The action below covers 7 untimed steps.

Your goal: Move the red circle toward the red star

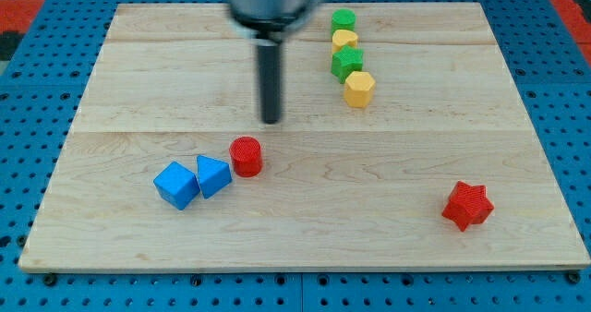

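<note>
The red circle (246,155) is a short red cylinder left of the board's middle. The red star (467,205) lies far to its right, near the view's bottom right. My tip (271,121) is the lower end of the dark rod. It stands just above and slightly right of the red circle, with a small gap between them.
Two blue blocks, a cube (176,185) and a wedge-like one (213,175), sit just left of the red circle. At the view's top stands a column: green circle (343,19), yellow block (344,41), green star (347,63), yellow hexagon (358,89). The wooden board (138,81) lies on blue pegboard.
</note>
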Each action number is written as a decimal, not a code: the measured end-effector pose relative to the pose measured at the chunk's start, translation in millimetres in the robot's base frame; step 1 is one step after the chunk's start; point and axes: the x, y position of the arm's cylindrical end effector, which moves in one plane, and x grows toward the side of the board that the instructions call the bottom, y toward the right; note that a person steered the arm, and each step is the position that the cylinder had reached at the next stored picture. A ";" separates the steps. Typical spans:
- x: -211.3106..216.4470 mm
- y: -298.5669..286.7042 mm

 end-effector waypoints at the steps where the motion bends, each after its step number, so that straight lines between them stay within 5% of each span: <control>1: 18.3 -53.1; 3: 74.8 -9.8; 7: 60.5 67.6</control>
